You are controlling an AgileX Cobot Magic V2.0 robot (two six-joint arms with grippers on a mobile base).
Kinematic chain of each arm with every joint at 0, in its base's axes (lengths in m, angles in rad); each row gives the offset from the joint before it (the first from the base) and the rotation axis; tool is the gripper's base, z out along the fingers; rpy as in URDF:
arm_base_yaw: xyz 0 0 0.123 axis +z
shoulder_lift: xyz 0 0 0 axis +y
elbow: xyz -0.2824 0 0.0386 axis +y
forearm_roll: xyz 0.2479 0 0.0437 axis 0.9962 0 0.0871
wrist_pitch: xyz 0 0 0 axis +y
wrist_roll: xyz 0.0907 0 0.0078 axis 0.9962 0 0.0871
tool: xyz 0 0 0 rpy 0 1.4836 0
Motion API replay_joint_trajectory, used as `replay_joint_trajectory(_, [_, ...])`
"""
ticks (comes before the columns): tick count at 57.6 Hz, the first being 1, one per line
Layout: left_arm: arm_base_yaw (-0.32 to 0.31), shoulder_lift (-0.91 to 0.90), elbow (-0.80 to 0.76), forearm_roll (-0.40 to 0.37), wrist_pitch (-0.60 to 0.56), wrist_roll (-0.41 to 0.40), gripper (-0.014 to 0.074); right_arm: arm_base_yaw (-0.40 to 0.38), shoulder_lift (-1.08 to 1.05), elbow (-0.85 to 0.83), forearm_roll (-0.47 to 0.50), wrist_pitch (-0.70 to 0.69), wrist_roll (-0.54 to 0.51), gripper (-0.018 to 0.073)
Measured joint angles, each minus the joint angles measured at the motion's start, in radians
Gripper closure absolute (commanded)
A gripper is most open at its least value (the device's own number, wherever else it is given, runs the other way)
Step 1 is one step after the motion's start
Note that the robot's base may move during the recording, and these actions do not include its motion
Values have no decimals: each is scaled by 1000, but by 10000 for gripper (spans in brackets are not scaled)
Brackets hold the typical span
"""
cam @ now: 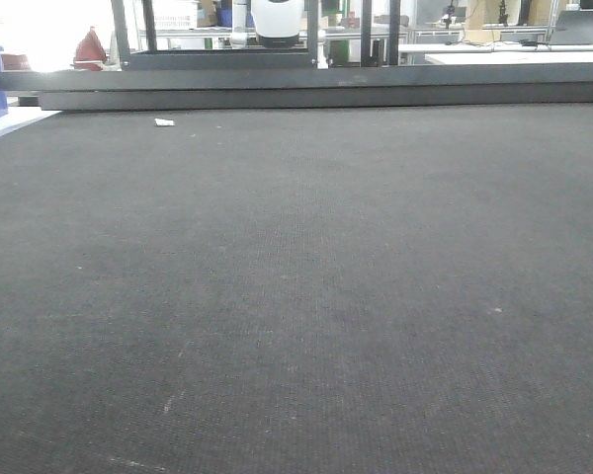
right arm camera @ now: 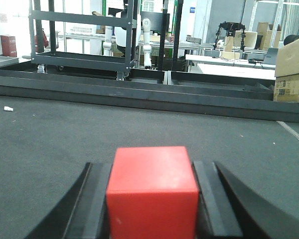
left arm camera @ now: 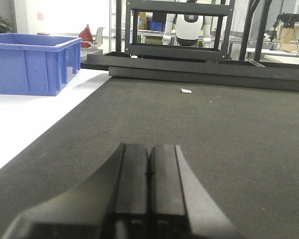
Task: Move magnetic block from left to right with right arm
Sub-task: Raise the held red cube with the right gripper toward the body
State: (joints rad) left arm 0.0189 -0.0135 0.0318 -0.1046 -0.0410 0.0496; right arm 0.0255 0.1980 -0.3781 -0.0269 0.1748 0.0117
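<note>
1. Your right pincer is clamped on the magnetic block. The red cube sits square between both fingers, one face toward the camera. It is a cube, so there is no long axis to line up.
2. The block is in the right arm's grip, so the left arm has no part in the move. The left pincer is empty, fingers pressed together, well above the bench.
3. From the right wrist view you cannot tell whether the cube rests on the bench or hangs clear.
4. The front view shows the bench, a white scrap, the blue bin's edge and the racks and gear behind. No arm or block appears there, so it gives no fix on sideways progress.
5. Only the left wrist and front views show the blue bin. Only the right wrist view shows the cardboard boxes.
</note>
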Motion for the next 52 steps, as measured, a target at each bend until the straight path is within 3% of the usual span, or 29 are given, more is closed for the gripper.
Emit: replay_joint_trajectory(52, [0, 0, 0, 0, 0, 0, 722, 0, 0, 0, -2, 2, -2, 313])
